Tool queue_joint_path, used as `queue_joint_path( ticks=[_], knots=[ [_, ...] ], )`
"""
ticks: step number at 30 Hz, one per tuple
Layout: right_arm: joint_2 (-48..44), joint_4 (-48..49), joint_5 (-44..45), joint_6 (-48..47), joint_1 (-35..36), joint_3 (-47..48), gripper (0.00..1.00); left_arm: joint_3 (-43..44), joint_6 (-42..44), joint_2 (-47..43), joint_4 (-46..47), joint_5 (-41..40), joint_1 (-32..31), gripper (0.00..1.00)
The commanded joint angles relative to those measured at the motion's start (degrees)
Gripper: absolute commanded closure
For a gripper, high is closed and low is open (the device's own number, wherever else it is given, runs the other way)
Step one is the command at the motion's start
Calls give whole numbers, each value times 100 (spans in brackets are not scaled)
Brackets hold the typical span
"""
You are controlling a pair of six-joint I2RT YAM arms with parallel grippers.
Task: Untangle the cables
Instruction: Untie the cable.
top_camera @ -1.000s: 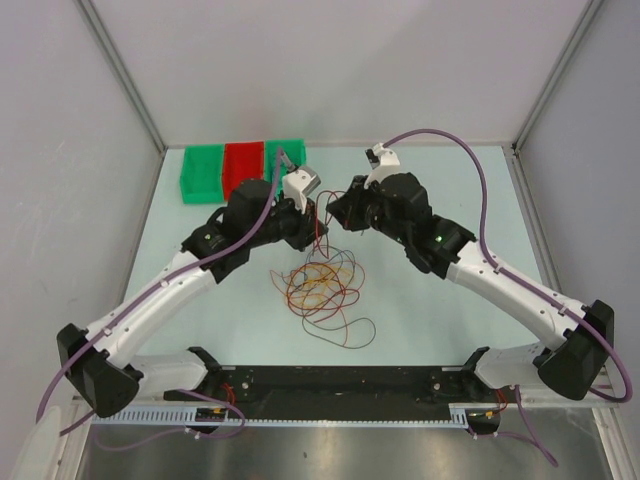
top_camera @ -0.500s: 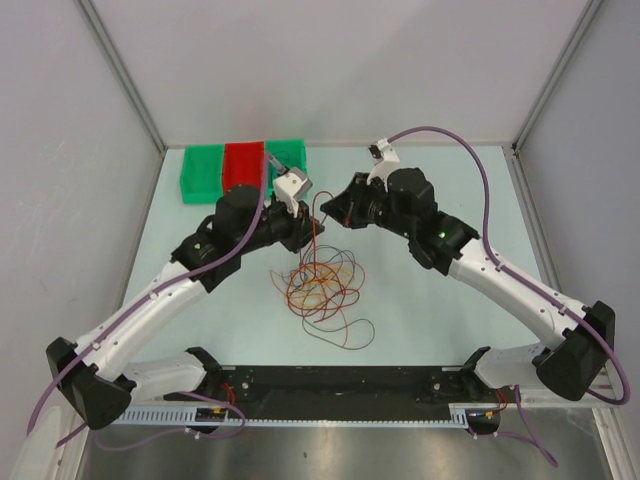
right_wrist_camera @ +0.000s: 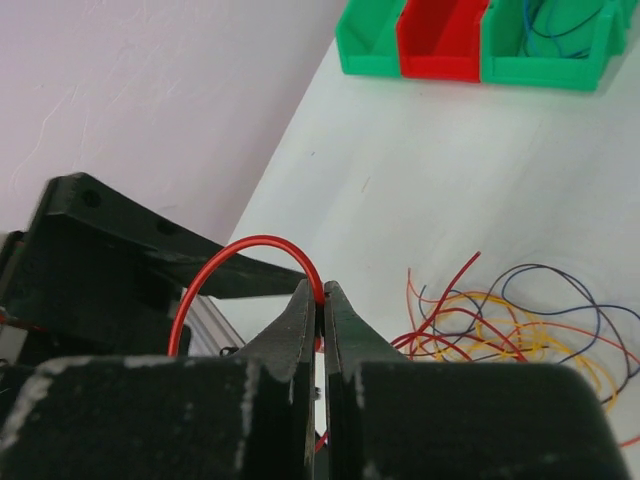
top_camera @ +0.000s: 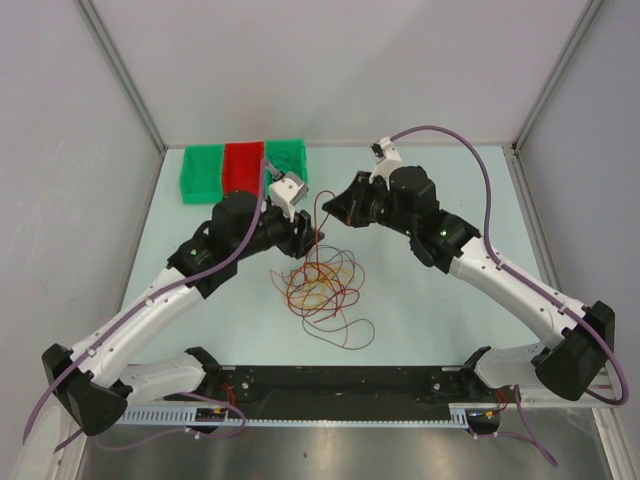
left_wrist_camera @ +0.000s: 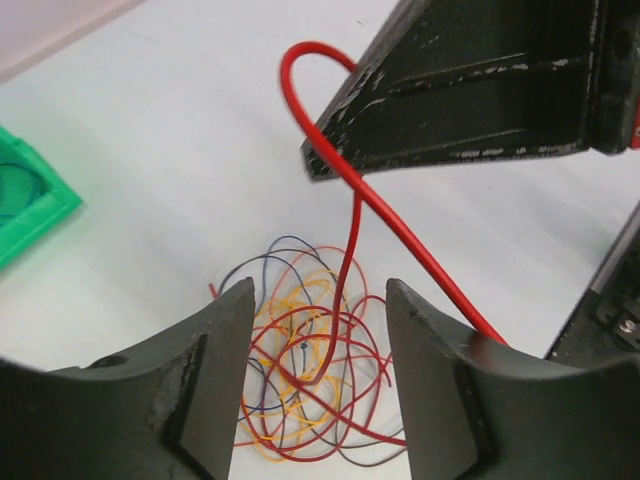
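— So how far along is the untangling?
— Barely begun, by the look of it. Nearly all the cables lie in one knotted heap of red, orange, yellow and dark loops on the table, at the centre of the overhead view. Only one red cable is raised at its upper end, and its lower part runs down into the heap. A blue strand seems to lie in the green bin at the upper right of the right wrist view.
— Who holds the red one?
— The right gripper does, its jaws pinched tight on it, with the wire arching away toward the left of that frame. The left gripper has its jaws standing apart, and the red cable hangs in the gap unclamped.
— And the arms?
— Both reach inward, elbows bowed outward, and meet nose to nose just above the upper edge of the heap. Their wrists tilt down toward it. Sorting the tangle itself is all left to do
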Motion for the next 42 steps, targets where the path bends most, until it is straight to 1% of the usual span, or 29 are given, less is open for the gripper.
queue_joint_path(
  ticks=[1, 2, 4, 7, 11, 15, 17, 19, 20, 21, 25, 26, 30, 33, 36, 40, 42],
  knots=[
    [-271, -121, -1, -52, -268, -9, 100, 68, 33, -333, 14, -730, 0, 37],
    [-306, -165, 7, -78, -312, -18, 100, 95, 24, -342, -4, -809, 0, 32],
    [-394, -297, 34, -87, -391, -36, 100, 104, -11, -430, -39, -1028, 9, 31],
    [-490, -429, 34, -87, -558, -36, 100, 51, -108, -605, 13, -1144, 18, 27],
    [-587, -500, 34, -70, -690, -45, 100, -124, -134, -834, 92, -1135, 18, 27],
    [-675, -544, 16, -26, -795, -53, 100, -414, -196, -1185, 189, -977, 18, 28],
    [-702, -535, -1, 1, -822, -45, 100, -704, -196, -1474, 364, -802, 18, 28],
    [-754, -491, -62, 1, -848, -53, 100, -871, -240, -1598, 522, -749, 18, 25],
    [-763, -474, -89, 1, -848, -45, 100, -1028, -249, -1651, 575, -722, 18, 22],
    [-798, -439, -115, 1, -857, -45, 100, -1091, -257, -1695, 628, -661, 18, 21],
    [-912, -315, -317, -61, -875, -45, 100, -1337, -319, -1696, 1057, -459, 18, 16],
    [-930, -324, -326, -70, -884, -45, 100, -1459, -336, -1713, 1172, -415, 18, 12],
    [-1053, -341, -353, -78, -901, -53, 100, -1680, -372, -1696, 1682, -353, 26, 5],
    [-1088, -350, -423, -78, -910, -45, 100, -1768, -380, -1538, 2104, -309, 26, 4],
    [-1106, -377, -432, -70, -901, -45, 100, -1926, -450, -1380, 2735, -195, 26, 3],
    [-1141, -377, -449, -70, -910, -45, 100, -2067, -565, -1134, 3098, 33, 9, 2],
    [-1150, -394, -467, -78, -910, -45, 100, -2128, -609, -1063, 3316, 165, 9, 0]
  ],
)
